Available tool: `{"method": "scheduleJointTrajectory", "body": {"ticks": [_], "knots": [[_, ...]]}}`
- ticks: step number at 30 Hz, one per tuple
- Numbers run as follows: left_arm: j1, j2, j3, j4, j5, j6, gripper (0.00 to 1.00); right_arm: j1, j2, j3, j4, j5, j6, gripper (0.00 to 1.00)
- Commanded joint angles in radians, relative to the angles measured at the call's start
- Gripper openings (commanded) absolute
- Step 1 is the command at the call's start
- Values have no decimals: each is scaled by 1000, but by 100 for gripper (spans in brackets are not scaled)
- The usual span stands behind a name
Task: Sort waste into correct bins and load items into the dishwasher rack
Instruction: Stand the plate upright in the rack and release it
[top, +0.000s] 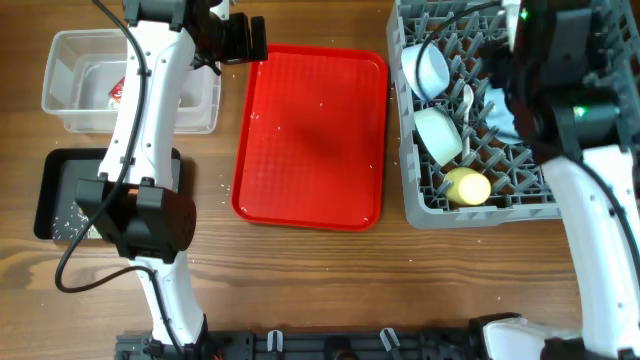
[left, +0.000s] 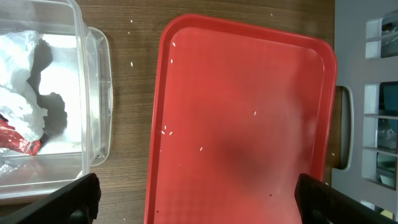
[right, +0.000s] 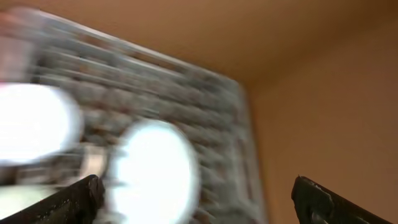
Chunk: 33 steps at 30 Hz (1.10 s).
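left pincer (left: 196, 202): jaws spread wide, nothing between them; hangs over the far-left part of the red tray (top: 310, 135), just beside the clear tub (top: 70, 115)
right pincer (right: 199, 205): fingers far apart at the two bottom corners of its blurred wrist view, holding nothing; above the dishwasher rack (top: 420, 190)
clear tub: upper left of the overhead frame; inside lie the white tissue (left: 18, 81) and the red-and-white wrapper (left: 15, 140), touching
black tray (top: 50, 180): left edge of the overhead frame, below the tub, partly under the left arm; rice grains (top: 70, 215) scattered in it
red tray: centre of the tabletop (top: 300, 280); bare but for a few stray grains
dishwasher rack: right side of the overhead frame; upper bowl (top: 428, 66) and lower bowl (top: 440, 135) stand tilted among the pegs; white spoon (top: 465, 100) to the right of them; yellow cup (top: 467, 186) on its side near the lower edge; pale blue plate (top: 498, 117) partly hidden under the right arm
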Motion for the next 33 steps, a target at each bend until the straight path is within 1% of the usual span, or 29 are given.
{"method": "scheduleJointTrajectory", "body": {"ticks": [1, 2, 5, 9, 12, 14, 15, 19, 22, 24, 30, 33], "knots": [[0, 13, -5, 3, -6, -6, 100, 60, -24, 4, -7, -427, 78, 100], [0, 13, -5, 3, -5, -6, 100, 74, -25, 4, -6, -486, 106, 100], [0, 13, -5, 3, -6, -6, 100, 97, -25, 4, 3, -706, 292, 100], [0, 13, -5, 3, -6, -6, 100, 98, -24, 4, 1, -762, 499, 100], [0, 13, -5, 3, -6, -6, 100, 98, -22, 4, -2, -774, 754, 100], [0, 13, -5, 3, -6, -6, 100, 98, -22, 4, -11, -772, 865, 100], [0, 13, -5, 3, -6, -6, 100, 97, -22, 4, -18, -763, 881, 100], [0, 13, -5, 3, -6, -6, 100, 96, -22, 4, -21, -702, 869, 100], [0, 13, -5, 3, -6, -6, 100, 96, -22, 4, 10, -715, 708, 100], [0, 13, -5, 3, -5, -6, 100, 95, -22, 4, 15, -726, 652, 100], [0, 13, -5, 3, -5, -6, 100, 93, -22, 3, 19, -726, 515, 100], [0, 13, -5, 3, -6, -6, 100, 76, -23, -4, 38, -726, 507, 100]]}}
